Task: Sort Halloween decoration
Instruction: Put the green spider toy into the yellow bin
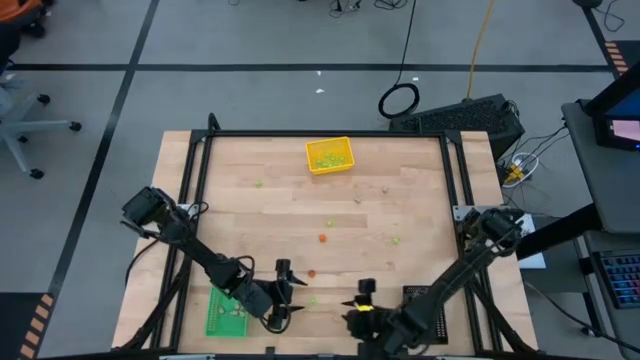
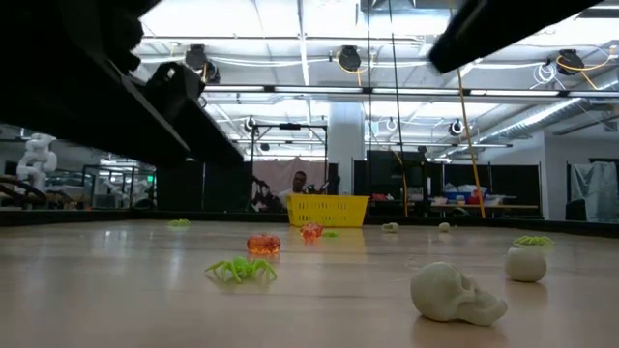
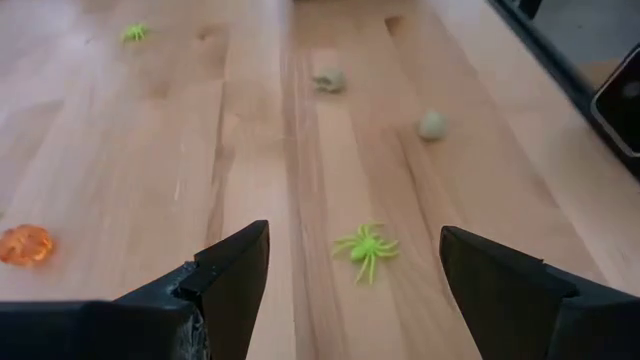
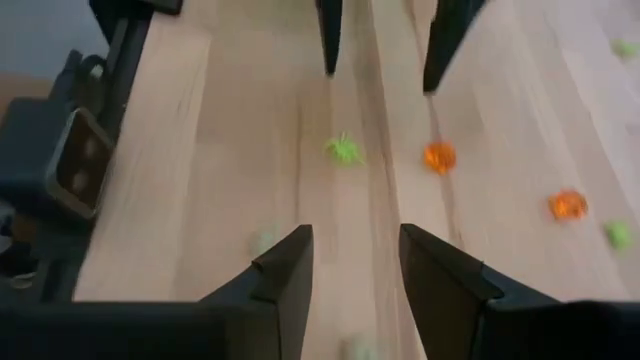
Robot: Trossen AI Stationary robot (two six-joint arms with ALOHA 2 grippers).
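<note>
While the left gripper (image 3: 350, 290) hovers with jaws wide over 1 green spider (image 3: 366, 249) on the tabletop (image 3: 250, 150), the right gripper (image 4: 355, 270) moves nearby, jaws partly apart, empty.

Two black jointed arms, cables trailing along the links. Left gripper (image 1: 283, 290): black, broad wedge-shaped fingers (image 3: 232, 270) with matte faces. Right gripper (image 1: 364, 296): black, yellow band behind it, tapered flat fingers (image 4: 284, 270).
</note>
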